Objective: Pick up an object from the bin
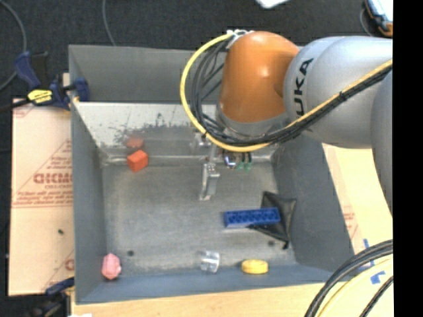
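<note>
here, in the camera view, the arm reaches in from the right, and its orange cover hides most of the wrist. the gripper hangs below it over the bare middle of the grey bin, touching none of the loose things. whether it is parted or closed i cannot tell, since the wrist blocks the line of sight from above.

the things lie scattered rather than heaped, likely because they are few and light. a blue studded brick lies nearest, just below and right of the gripper, leaning against a black angular piece. an orange cube sits to the left, close to the far wall. along the near wall lie a pink lump, a small clear cup and a yellow disc, well apart from each other.

as i judge it, no pick has been made. the brick is the closest candidate, though the black piece touching it could crowd a grasp. the cube stands free.
</note>
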### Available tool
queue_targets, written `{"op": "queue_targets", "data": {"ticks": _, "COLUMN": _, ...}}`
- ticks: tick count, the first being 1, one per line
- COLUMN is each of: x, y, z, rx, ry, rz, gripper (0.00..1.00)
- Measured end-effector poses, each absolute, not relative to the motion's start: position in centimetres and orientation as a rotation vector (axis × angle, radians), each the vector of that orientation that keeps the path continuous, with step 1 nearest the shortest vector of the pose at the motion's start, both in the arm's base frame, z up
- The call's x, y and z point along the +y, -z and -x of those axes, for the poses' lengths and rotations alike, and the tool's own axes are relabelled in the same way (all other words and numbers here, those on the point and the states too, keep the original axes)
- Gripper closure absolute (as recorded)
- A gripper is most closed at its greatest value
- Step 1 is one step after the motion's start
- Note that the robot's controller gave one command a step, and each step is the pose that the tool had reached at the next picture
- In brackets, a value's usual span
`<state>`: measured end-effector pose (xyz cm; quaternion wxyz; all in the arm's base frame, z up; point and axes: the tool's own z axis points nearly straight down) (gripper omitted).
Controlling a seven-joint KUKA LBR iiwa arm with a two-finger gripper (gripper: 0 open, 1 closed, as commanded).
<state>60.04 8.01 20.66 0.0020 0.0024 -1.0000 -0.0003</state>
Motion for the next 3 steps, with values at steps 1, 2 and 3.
{"op": "queue_targets", "data": {"ticks": 1, "x": 8.0, "y": -21.2, "z": -60.2, "rx": -3.146, "ry": 0.002, "rz": -0.004, "gripper": 0.00}}
{"op": "queue_targets", "data": {"ticks": 2, "x": 2.6, "y": -17.3, "z": -60.8, "rx": -3.137, "ry": -0.003, "rz": 0.017, "gripper": 0.00}}
{"op": "queue_targets", "data": {"ticks": 3, "x": 2.7, "y": -17.3, "z": -60.8, "rx": -3.140, "ry": -0.002, "rz": 0.016, "gripper": 0.00}}
